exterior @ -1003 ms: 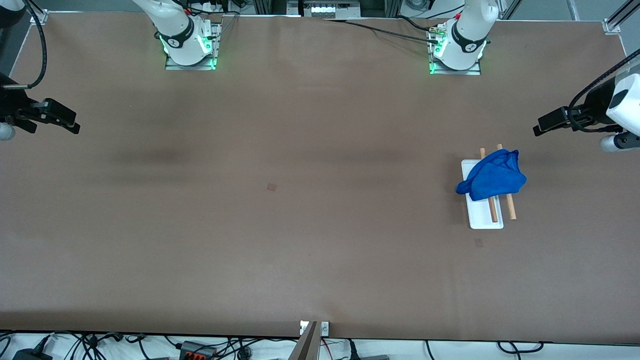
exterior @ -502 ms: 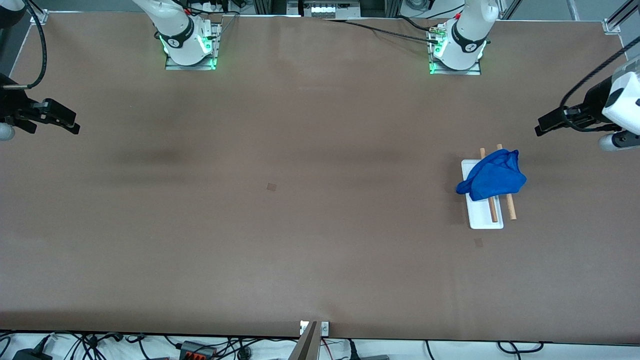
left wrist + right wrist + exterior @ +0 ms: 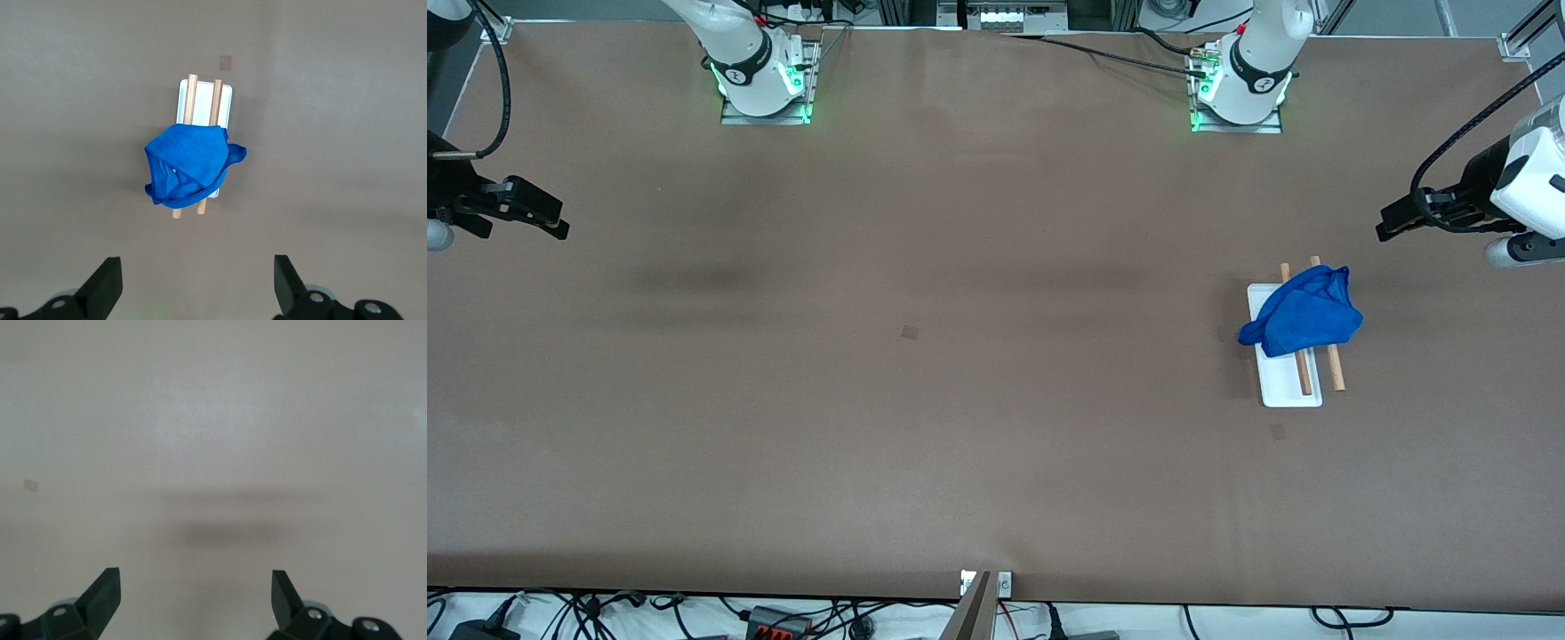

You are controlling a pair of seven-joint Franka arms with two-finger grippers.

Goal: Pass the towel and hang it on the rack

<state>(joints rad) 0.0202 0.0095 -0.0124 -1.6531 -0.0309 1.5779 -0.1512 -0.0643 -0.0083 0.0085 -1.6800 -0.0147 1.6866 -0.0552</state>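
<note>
Towel: blue, draped over both rods of rack, toward the left arm's end of table. Left end effector: wide open, empty, over table near rack. Right end effector: wide open, empty, over opposite end.

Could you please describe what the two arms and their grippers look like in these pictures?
Both arms are glossy white with black joint bands, and green lights glow at their bases on metal plates. The left gripper and the right gripper are black, with flat, wedge-shaped fingers. Black cables loop along each wrist, and a small grey-white cylinder sits beneath each hand.
</note>
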